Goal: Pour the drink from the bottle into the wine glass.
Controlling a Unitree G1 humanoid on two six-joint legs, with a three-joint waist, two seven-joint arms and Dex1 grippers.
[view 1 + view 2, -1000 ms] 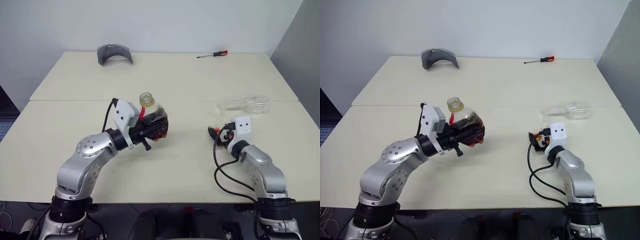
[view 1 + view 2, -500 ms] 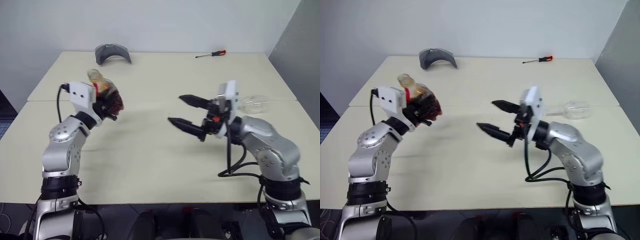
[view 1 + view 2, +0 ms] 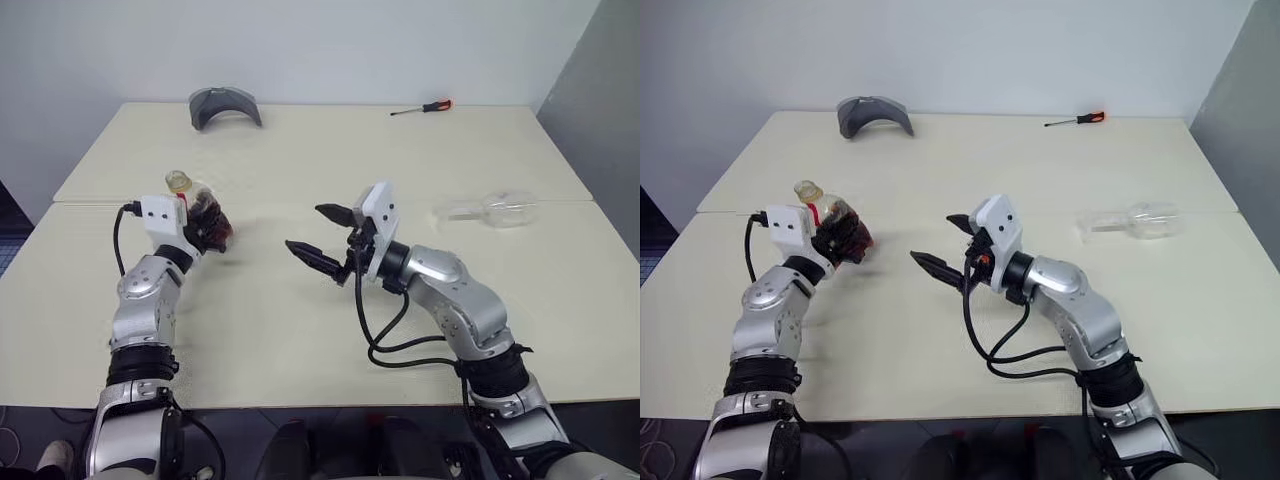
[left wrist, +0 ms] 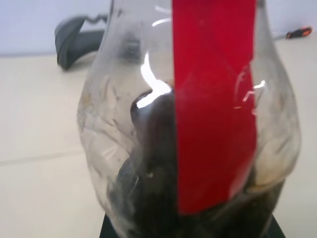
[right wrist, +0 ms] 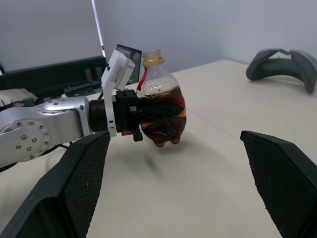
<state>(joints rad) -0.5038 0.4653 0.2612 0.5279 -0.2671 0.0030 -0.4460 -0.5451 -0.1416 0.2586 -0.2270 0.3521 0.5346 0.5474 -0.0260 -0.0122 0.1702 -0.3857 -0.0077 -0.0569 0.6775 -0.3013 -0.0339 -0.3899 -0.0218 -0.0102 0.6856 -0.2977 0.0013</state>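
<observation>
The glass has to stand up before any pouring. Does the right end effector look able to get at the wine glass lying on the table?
Probably yes. The right end effector is open and holds nothing, and bare table lies between it and the wine glass on its side.

The left gripper's fingers [image 5: 158, 111] cover the middle of the bottle [image 5: 161, 94]. In the left wrist view the bottle's neck and base run off the frame. At right of the table, the wine glass [image 3: 497, 210] is faint, its stem barely traceable.
</observation>
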